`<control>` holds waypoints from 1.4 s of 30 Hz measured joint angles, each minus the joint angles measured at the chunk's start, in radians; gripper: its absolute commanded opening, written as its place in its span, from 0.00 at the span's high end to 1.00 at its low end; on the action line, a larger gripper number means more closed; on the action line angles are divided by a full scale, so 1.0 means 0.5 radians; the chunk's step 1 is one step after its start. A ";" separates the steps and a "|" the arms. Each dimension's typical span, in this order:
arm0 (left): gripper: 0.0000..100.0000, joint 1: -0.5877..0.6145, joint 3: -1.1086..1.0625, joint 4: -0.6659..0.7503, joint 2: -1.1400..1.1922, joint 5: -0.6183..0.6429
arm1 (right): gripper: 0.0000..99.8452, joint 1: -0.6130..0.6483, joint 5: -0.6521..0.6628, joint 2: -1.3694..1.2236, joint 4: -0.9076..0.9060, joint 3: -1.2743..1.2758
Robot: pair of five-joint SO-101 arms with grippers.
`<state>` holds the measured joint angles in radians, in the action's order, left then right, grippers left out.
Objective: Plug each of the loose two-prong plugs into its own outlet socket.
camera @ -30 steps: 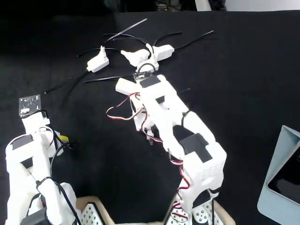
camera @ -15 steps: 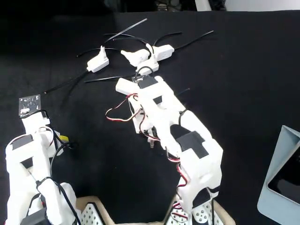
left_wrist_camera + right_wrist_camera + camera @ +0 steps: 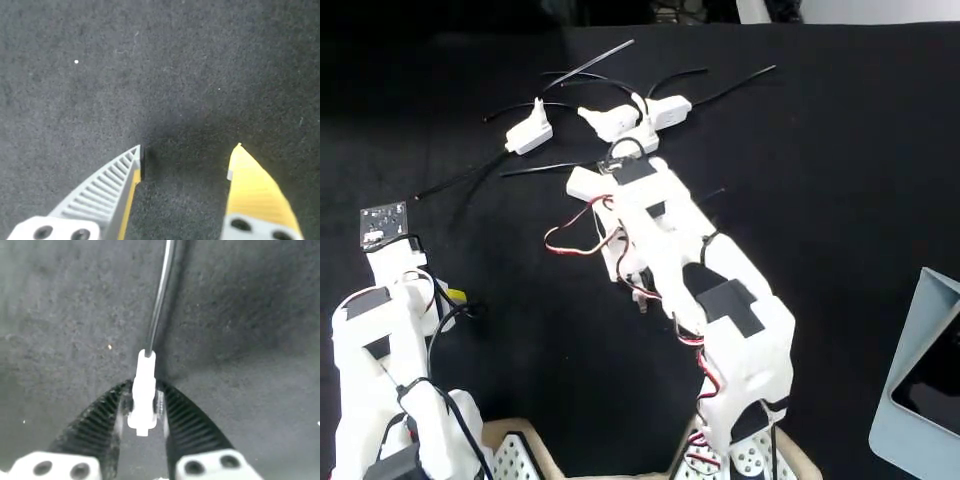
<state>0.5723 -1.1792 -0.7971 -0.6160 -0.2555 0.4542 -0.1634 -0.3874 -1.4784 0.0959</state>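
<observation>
The right pincer is clamped on a white plug — its black cord runs away across the dark worktop. From above, that arm's wrist sits at the far middle of the worktop, just beside three white connector pieces with black cords; which are sockets I cannot tell. The left pincer is wide — nothing between its fingers — low over the worktop at the near left.

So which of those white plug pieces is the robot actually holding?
The plug clamped in the right gripper, its black cord trailing away. The other white pieces lie loose on the black cloth.
</observation>
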 measured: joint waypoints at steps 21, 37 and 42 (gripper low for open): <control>0.72 -0.043 0.009 0.000 -0.031 0.034 | 0.99 0.328 0.015 1.734 0.396 0.942; 0.72 -0.899 0.117 0.000 -0.853 0.810 | 0.99 0.341 0.150 2.793 1.320 1.946; 0.72 -1.145 0.117 0.000 -0.930 0.822 | 0.99 0.509 0.282 3.124 1.326 2.130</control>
<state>0.0000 -1.1208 -0.7971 -1.0810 0.1557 0.7089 -0.0222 1.1745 -0.8155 1.1607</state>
